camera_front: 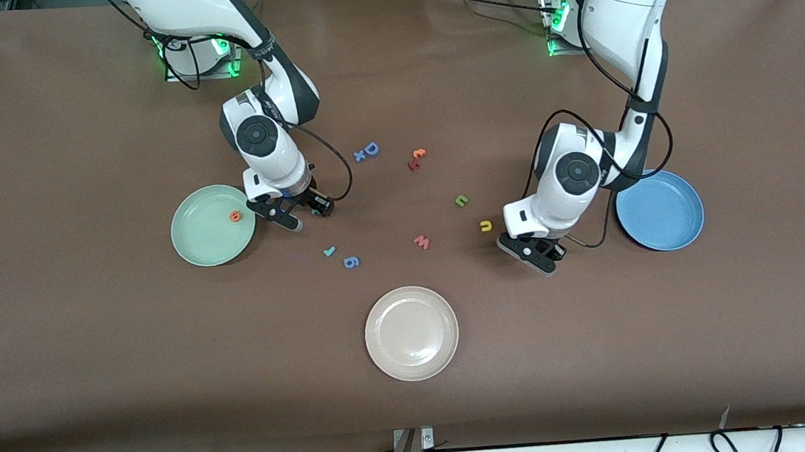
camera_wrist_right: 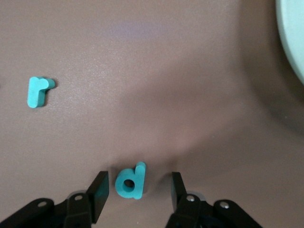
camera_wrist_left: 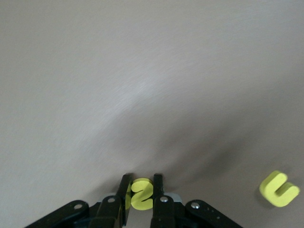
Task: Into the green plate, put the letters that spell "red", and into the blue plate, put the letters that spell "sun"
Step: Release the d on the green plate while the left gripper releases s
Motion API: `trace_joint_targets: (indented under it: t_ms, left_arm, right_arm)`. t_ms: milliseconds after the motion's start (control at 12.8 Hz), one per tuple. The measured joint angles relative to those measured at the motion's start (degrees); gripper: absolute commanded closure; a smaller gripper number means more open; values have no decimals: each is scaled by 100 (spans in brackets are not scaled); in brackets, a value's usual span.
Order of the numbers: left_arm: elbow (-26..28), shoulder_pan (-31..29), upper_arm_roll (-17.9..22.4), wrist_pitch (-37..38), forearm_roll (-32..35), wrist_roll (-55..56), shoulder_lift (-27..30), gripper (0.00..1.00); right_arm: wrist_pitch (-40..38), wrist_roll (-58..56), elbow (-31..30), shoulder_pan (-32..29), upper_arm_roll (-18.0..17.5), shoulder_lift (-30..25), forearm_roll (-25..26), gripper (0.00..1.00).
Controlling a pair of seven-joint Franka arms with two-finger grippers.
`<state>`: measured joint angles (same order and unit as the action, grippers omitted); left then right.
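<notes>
Two pincers are working low over a brown table (camera_front: 93, 355), both mine. My left pincer (camera_front: 538, 256) (camera_wrist_left: 141, 183) is squeezing a small yellow "s" (camera_wrist_left: 141, 194) between its fingers, low over bare tabletop. A yellow arch letter (camera_front: 485, 226) (camera_wrist_left: 279, 189) is lying near it on the table. The blue plate (camera_front: 664, 218) is sitting toward the left arm's end of the table, with nothing in it, and my left arm is reaching down beside its rim. A green arch letter (camera_front: 461, 200) is lying a little farther from the front camera than the yellow arch.

My right pincer (camera_front: 308, 217) (camera_wrist_right: 139, 179) is standing open at the table, its fingers straddling a teal "d" (camera_wrist_right: 130, 181) with a gap showing on each side, touching neither. It is hanging just beside the green plate (camera_front: 194, 255), which is sitting toward the right arm's end. An orange "e" (camera_front: 235, 216) is lying inside that plate, close to the rim. A teal "r" (camera_front: 329, 250) (camera_wrist_right: 39, 91) is lying flat on the table, nearer to the front camera than my right pincer.

A blue "6" (camera_front: 351, 262) is lying just beside the "r", and a red "w" (camera_front: 421, 242) is lying near the middle of the table. A cream plate (camera_front: 412, 334) is sitting nearest the front camera. A blue capital "D" (camera_front: 370, 149) is lying farther back.
</notes>
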<state>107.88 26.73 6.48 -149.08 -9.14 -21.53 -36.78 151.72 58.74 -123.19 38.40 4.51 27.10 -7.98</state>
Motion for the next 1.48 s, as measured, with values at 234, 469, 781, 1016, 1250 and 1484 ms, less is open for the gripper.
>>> trace_joint_targets:
  t_ms: [234, 469, 781, 1016, 1250, 1484]
  left_arm:
    - [-26, -80, 271, 537, -136, 12, 144, 86]
    - [-41, -231, 615, 1292, -137, 12, 496, 86]
    - [27, -757, 770, 1677, -137, -448, 710, 86]
    - [168, -1125, 870, 1758, -137, -1186, 760, 86]
    - [374, -1392, 1012, 1767, -137, -1965, 769, 85]
    - [483, -1651, 1019, 1767, -137, -2333, 776, 82]
  right_arm:
    - [107, 0, 0, 12, 0, 78, 0, 50]
    - [127, 1, 3, 26, 1, 79, 0, 76]
    - [134, -3, 15, 58, 1, 62, 0, 87]
    - [-3, -149, 40, 63, 59, 2, 0, 87]
    - [-904, -937, 118, 64, 513, -374, 1, 87]
    - [-1785, -2123, 104, 51, 1208, -826, 0, 87]
